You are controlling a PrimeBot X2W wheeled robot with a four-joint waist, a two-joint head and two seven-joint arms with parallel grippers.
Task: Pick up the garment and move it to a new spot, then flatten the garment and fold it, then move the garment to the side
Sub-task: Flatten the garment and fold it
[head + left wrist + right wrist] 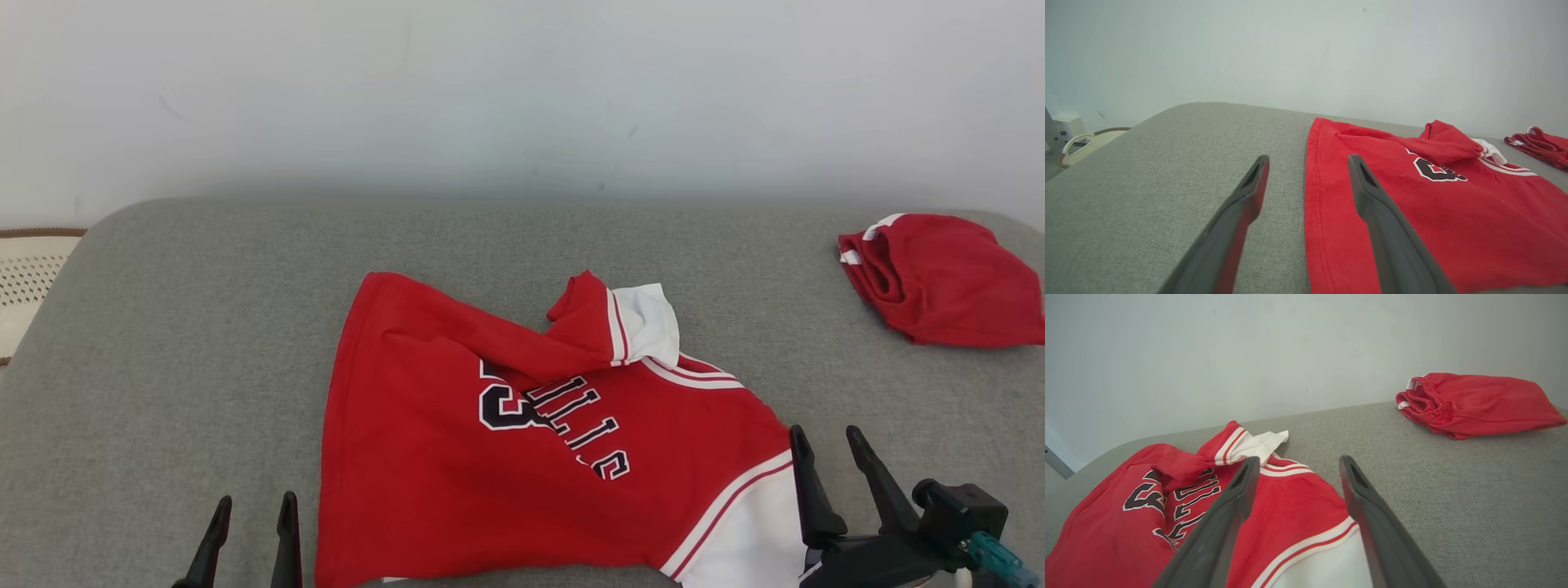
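Jersey (522,441) lies rumpled; left gripper (249,523) beside its hem and right gripper (829,453) beside its white sleeve, both spread, should flatten the folded-over sleeve first.

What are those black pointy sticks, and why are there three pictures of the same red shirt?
The sticks are the fingers of a robot's two pincers, which are its hands. One picture comes from a camera on the robot's head, looking down at a grey padded surface. There the left pincer is at the bottom left and the right pincer at the bottom right. The other two pictures come from small cameras on each wrist, looking along that pincer's fingers. On the surface lies a red jersey with white sleeves and dark letters, one sleeve flopped over its front. Far off to the right is a pair of red shorts, bunched up. Both pincers are open and hold nothing.
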